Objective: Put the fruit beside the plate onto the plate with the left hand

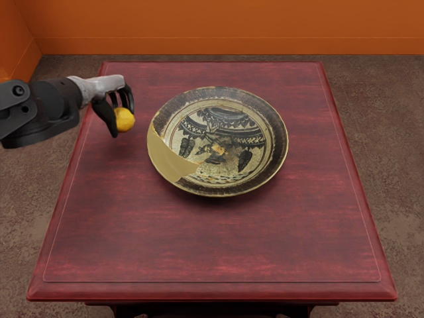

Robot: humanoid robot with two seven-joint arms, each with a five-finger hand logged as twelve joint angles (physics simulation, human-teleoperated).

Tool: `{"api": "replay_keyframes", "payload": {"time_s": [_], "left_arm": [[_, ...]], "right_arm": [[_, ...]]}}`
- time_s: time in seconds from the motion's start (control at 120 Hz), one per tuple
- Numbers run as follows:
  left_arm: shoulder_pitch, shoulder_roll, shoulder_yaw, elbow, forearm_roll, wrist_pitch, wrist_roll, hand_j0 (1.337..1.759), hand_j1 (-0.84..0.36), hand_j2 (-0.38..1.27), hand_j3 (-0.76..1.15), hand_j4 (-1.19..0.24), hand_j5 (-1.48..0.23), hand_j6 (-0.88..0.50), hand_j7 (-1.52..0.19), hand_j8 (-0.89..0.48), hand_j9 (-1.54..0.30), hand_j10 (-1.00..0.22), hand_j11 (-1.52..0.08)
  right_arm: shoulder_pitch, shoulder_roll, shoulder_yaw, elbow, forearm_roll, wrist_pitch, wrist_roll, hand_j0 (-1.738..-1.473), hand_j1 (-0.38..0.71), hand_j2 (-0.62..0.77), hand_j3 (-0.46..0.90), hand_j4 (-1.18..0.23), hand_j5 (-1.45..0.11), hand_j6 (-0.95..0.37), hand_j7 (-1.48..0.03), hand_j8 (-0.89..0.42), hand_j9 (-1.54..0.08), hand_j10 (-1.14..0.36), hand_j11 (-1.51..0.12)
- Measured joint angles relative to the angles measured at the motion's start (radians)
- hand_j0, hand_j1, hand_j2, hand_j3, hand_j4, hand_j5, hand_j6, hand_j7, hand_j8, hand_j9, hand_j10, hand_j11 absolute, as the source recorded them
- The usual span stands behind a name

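Note:
A small yellow fruit [124, 119] sits just left of the plate [265, 112], above the table's left part. My left hand [116, 111] comes in from the left edge, and its dark fingers [128, 98] curl around the fruit from above and behind. The plate is a wide, dark-rimmed dish with painted black figures and a plain yellow patch on its lower left side. Whether the fruit touches the table or hangs just over it, I cannot tell. No right arm shows.
The dark red table [199, 245] has a raised lip around its edge. Brown floor surrounds it, and an orange wall [225, 26] stands behind.

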Motion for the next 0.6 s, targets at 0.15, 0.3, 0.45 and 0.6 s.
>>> {"api": "replay_keyframes", "payload": {"time_s": [0.15,0.3,0.45,0.6], "left_arm": [[-0.013,-0.044,-0.038,-0.003,-0.026,-0.027,0.0,1.656,-0.34,0.61,0.0,-0.72,-0.99,-0.49,-0.95,-0.56,-0.96,-0.72,-0.96],[-0.023,-0.089,-0.053,-0.003,-0.04,-0.033,0.0,1.656,-0.35,0.64,0.0,-0.71,-0.98,-0.49,-0.96,-0.56,-0.96,-0.72,-0.96],[-0.027,-0.142,-0.056,0.003,-0.044,-0.036,0.0,1.656,-0.35,0.65,0.0,-0.71,-0.98,-0.49,-0.95,-0.57,-0.96,-0.72,-0.96],[-0.023,-0.2,-0.057,0.029,-0.047,-0.035,0.0,1.657,-0.38,0.7,0.0,-0.71,-0.98,-0.48,-0.96,-0.55,-0.96,-0.72,-0.96]], "right_arm": [[0.0,0.0,0.0,0.0,0.0,0.0,0.0,-1.658,-0.35,0.0,0.0,0.0,0.0,0.0,0.0,0.0,0.0,0.0,0.0],[0.0,0.0,0.0,0.0,0.001,0.0,0.0,-1.658,-0.35,0.0,0.0,0.0,0.0,0.0,0.0,0.0,0.0,0.0,0.0],[0.0,0.0,0.0,0.0,0.001,0.0,0.0,-1.658,-0.35,0.0,0.0,0.0,0.0,0.0,0.0,0.0,0.0,0.0,0.0],[-0.002,0.0,0.0,0.0,0.001,0.0,0.0,-1.658,-0.35,0.0,0.0,0.0,0.0,0.0,0.0,0.0,0.0,0.0,0.0]]}}
